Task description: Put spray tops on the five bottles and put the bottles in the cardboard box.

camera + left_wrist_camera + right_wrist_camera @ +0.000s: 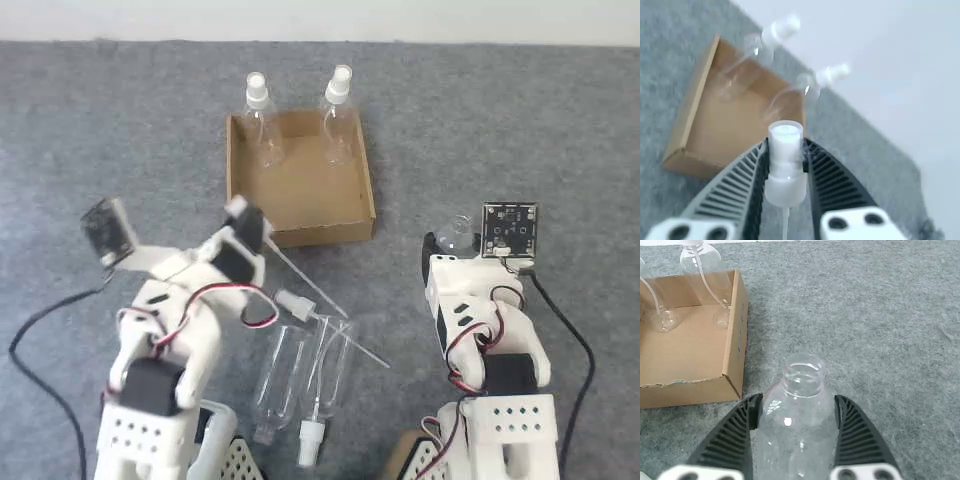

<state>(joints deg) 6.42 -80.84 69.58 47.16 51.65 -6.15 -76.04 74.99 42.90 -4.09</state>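
Here, on a table (520,120) covered in grey, felt-like matting, the left jaws are nearly closed on a white plastic spray top (786,165), pinching its translucent round collar between black ribbed pads; a thin, clear dip tube hangs from it. The spray top is held in the air, just in front of the near wall of the cardboard box (300,195). The box is shallow, square and brown, with an open top and raw cut edges. Two capped bottles (262,130) (337,125) of clear plastic lean inside it, with their rounded bases on the box floor and their white spray heads over the far rim. The right jaws, also black and ribbed, are partly closed around the shoulders of an upright clear bottle (797,430); its threaded neck is open. This bottle is to the right of the box, apart from it. Between the two arms, two more clear bottles (280,375) (335,365) lie side by side on the matting. A loose spray top (295,303) with a long tube lies just beyond them, and another white top (312,440) lies at their near end.
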